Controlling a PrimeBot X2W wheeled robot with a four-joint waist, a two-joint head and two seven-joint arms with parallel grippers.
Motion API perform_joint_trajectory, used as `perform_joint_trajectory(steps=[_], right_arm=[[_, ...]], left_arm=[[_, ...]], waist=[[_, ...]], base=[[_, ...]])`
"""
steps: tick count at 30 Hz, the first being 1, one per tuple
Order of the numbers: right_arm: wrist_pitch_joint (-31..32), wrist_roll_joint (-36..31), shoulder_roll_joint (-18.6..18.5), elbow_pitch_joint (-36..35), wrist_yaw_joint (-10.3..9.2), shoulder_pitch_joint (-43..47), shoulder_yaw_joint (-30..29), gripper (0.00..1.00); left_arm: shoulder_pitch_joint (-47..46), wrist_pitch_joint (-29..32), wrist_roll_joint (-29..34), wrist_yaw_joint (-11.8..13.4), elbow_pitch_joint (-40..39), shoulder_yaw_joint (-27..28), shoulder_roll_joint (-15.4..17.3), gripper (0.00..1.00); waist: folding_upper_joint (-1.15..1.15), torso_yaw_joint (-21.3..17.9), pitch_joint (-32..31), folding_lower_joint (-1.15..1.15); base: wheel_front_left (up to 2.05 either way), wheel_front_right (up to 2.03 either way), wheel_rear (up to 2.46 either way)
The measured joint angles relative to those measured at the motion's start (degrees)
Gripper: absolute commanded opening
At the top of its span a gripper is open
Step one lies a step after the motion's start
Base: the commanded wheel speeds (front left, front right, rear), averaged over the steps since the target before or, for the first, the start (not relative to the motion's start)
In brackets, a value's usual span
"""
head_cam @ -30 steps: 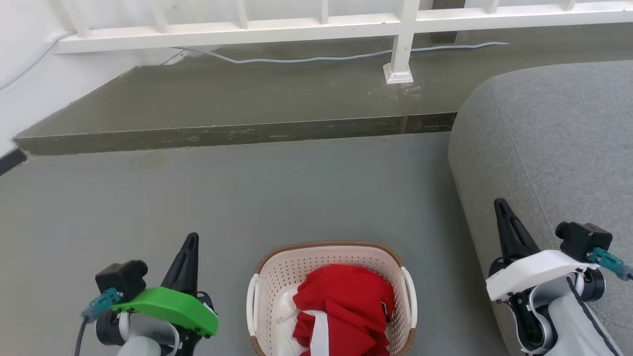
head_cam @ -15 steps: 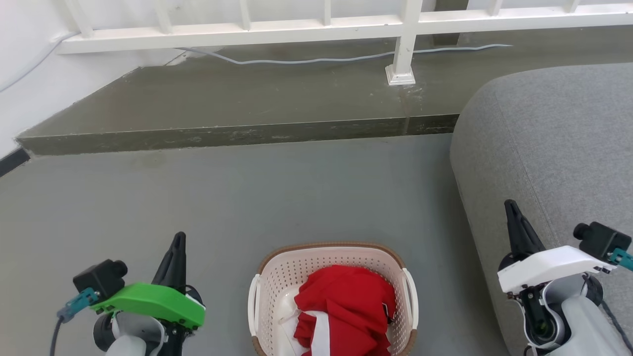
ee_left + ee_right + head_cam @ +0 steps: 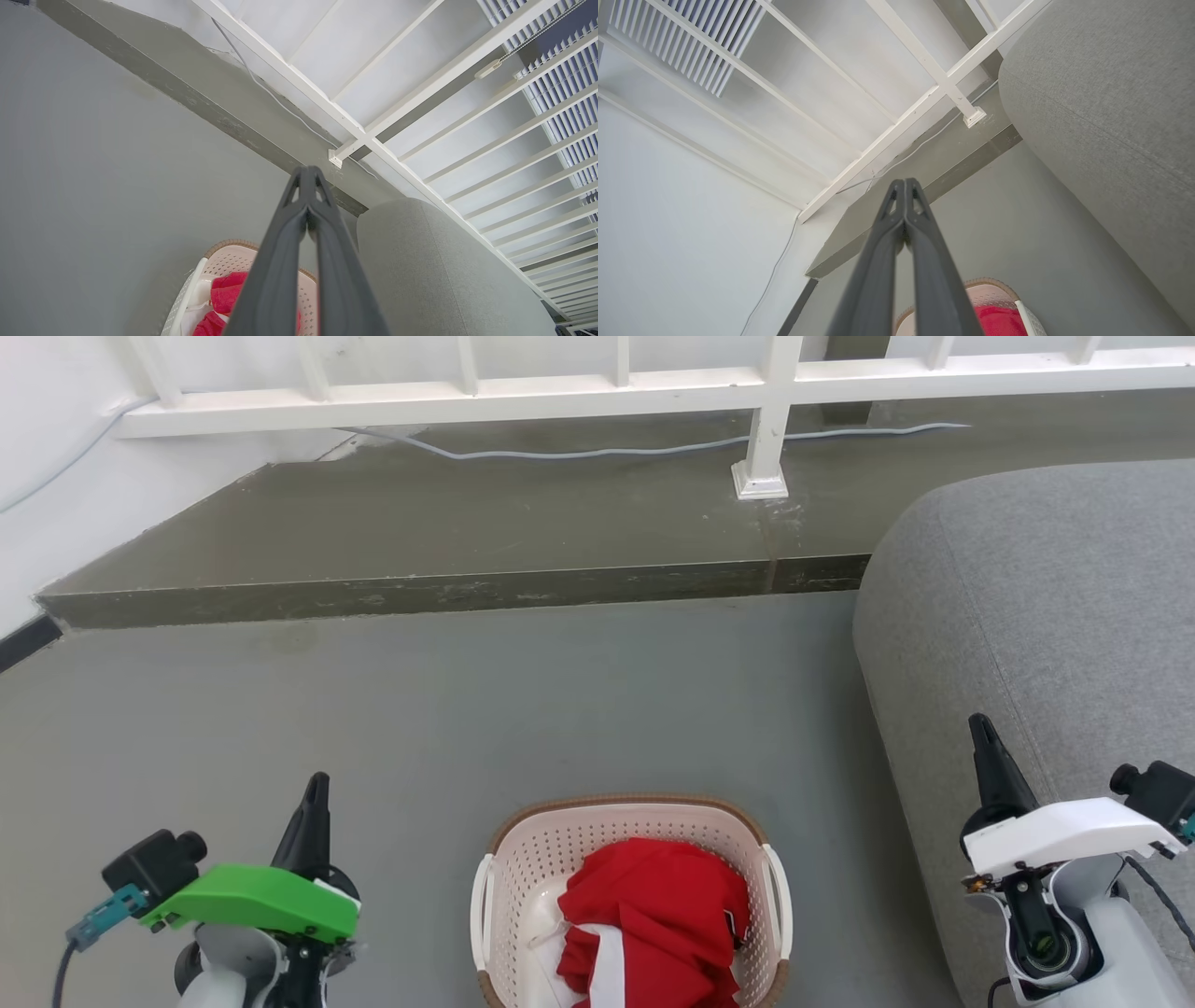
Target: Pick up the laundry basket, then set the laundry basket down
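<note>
1. Basket [image 3: 560, 840] stands on the floor [image 3: 448, 709], low centre in head view, just left of the sofa [image 3: 1046, 616]. Red cloth [image 3: 663, 915] lies inside.
2. Left tool [image 3: 316, 789]: fingers together, tips meeting, nothing between them. It sits left of the basket, apart from it.
3. Right tool [image 3: 982, 733]: fingers together, empty. It sits right of the basket, apart from it, seen against the sofa.
</note>
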Motion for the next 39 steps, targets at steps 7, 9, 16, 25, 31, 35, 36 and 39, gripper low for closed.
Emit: perform_joint_trajectory(steps=[7,9,16,25,31,35,36,39], right_arm=[[1.4,5.2,0.4,-0.2,0.07,0.0,-1.2,0.00],[1.8,6.6,0.4,-0.2,0.07,0.0,-1.6,0.00],[3.3,11.7,0.8,-0.3,0.18,0.0,-2.7,0.00],[5.0,18.1,1.1,-0.6,0.49,0.0,-4.2,0.00],[6.2,22.6,1.3,-0.9,0.52,0.0,-5.4,0.00],[7.0,25.4,1.3,-1.0,0.57,0.0,-5.9,0.00],[7.1,26.3,1.4,-1.0,0.57,0.0,-6.0,0.00],[7.7,28.3,1.5,-1.1,0.74,0.0,-6.6,0.00]], left_arm=[[0.0,1.7,-4.4,-0.4,-0.3,1.5,-0.1,0.00],[0.0,2.0,-6.1,-0.4,-0.4,1.9,-0.1,0.00],[0.0,3.4,-10.2,-0.4,-0.5,3.4,-0.2,0.00],[0.1,5.3,-15.8,-0.5,-0.7,5.3,-0.3,0.00],[0.1,6.5,-19.6,-0.7,-0.9,6.7,-0.4,0.00],[0.2,7.0,-21.9,-0.7,-1.1,7.4,-0.4,0.00],[0.3,7.3,-22.6,-0.8,-1.1,7.7,-0.4,0.00],[0.3,8.1,-24.5,-1.0,-1.3,8.5,-0.5,0.00]], waist=[[0.00,0.2,-0.1,0.00],[0.00,0.2,-0.1,0.00],[0.00,0.4,-0.2,0.00],[0.00,0.6,-0.3,0.00],[0.00,0.7,-0.4,0.00],[0.00,0.8,-0.4,0.00],[0.00,0.9,-0.5,0.00],[0.00,0.9,-0.5,0.00]], base=[[0.00,0.00,0.00],[0.00,0.00,0.00],[0.00,0.00,0.00],[0.00,0.00,0.00],[0.00,0.00,0.00],[0.00,0.00,0.00],[0.00,0.00,0.00],[0.00,0.00,0.00]])
